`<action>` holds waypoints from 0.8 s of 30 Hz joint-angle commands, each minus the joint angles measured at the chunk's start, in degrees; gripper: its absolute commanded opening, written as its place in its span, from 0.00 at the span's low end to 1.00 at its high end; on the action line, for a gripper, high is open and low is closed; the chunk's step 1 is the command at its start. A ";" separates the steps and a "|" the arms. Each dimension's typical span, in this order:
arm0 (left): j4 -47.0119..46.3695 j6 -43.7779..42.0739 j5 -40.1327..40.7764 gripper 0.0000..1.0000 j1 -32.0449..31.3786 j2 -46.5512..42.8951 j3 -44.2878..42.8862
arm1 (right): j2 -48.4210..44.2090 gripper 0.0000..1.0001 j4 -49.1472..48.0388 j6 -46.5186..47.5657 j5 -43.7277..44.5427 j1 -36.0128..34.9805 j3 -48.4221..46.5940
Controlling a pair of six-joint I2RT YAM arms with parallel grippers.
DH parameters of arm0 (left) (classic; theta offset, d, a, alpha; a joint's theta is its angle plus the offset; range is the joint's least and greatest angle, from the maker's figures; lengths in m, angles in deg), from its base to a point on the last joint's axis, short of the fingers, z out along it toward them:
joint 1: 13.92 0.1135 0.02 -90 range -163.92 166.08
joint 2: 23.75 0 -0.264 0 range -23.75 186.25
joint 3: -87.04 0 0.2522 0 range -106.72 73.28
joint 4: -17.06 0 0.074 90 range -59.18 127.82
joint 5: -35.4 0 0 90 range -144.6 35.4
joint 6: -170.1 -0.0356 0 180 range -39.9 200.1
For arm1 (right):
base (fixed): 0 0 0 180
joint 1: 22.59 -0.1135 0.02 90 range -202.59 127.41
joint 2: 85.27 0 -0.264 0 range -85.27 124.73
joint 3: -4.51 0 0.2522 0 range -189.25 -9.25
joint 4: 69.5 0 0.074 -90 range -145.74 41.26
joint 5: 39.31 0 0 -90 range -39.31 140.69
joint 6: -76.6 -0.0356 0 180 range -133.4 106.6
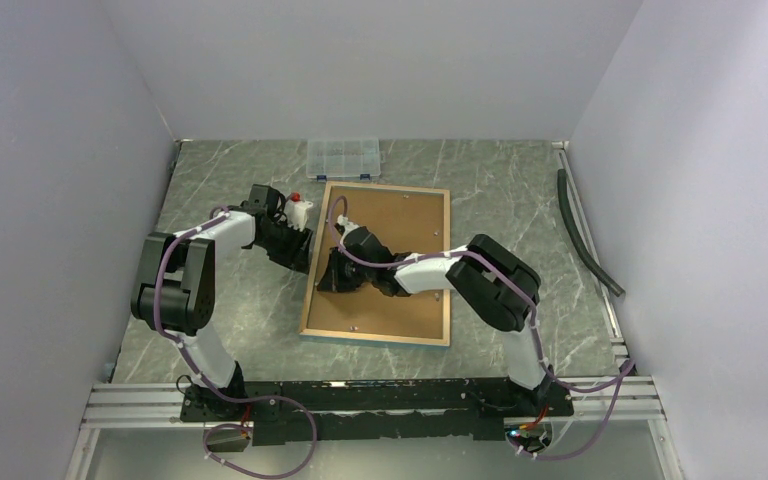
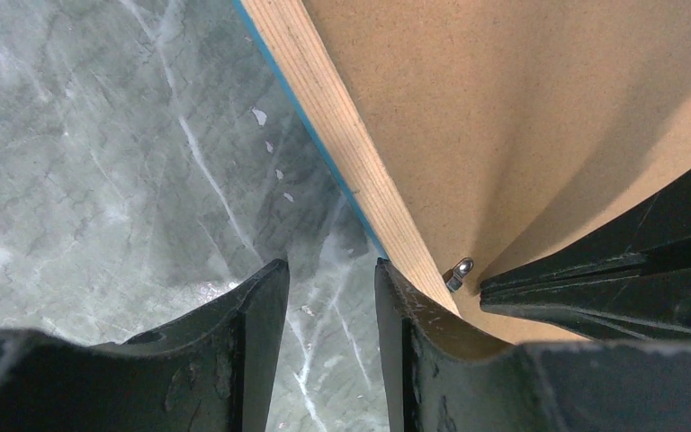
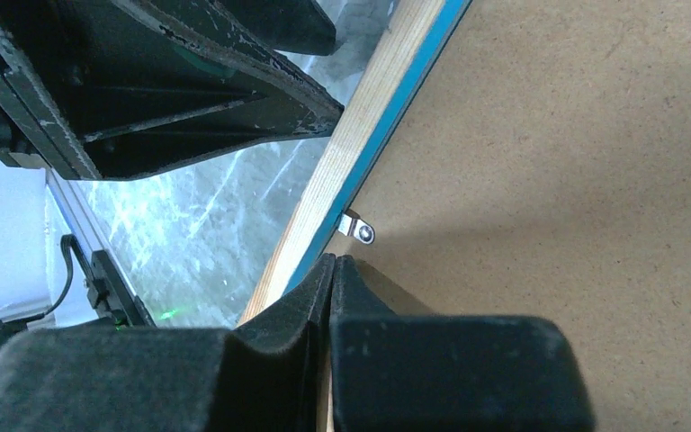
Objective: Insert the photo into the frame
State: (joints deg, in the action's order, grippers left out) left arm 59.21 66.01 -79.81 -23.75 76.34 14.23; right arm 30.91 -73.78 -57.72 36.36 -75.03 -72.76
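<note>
Grey marble table (image 1: 520,200), frame (image 2: 342,135) face-down on it, backing board (image 1: 400,220) in, photo not visible. Rim looks stiff and light, grab there: left claw (image 2: 331,270) apart at its edge, right claw (image 3: 331,265) pinched together by the metal tab (image 3: 357,229).

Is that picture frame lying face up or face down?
Face down: the frame shows its wooden back rim and brown backing board upward.

Marbled grey table (image 1: 480,180): frame (image 1: 375,337) face-down centre; clear compartment box (image 1: 341,158) far edge; black hose (image 1: 585,235) right.
</note>
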 commanded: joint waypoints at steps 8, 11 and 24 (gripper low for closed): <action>0.80 -0.93 0.80 0.46 -0.19 1.56 2.44 | 0.95 0.00 -4.43 -0.79 2.31 -0.38 -1.87; 0.95 -0.88 0.70 0.46 -0.20 1.51 2.45 | 1.66 0.00 -4.99 -0.42 1.49 -0.34 -2.57; 3.57 -4.33 0.52 0.47 0.14 -1.37 2.42 | -25.15 0.64 3.81 2.08 5.86 10.98 10.25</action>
State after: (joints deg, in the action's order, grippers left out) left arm 58.99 65.03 -79.87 -23.70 75.82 14.69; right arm 19.23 -73.10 -57.32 37.21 -70.27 -66.07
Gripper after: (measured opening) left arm 0.465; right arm 0.555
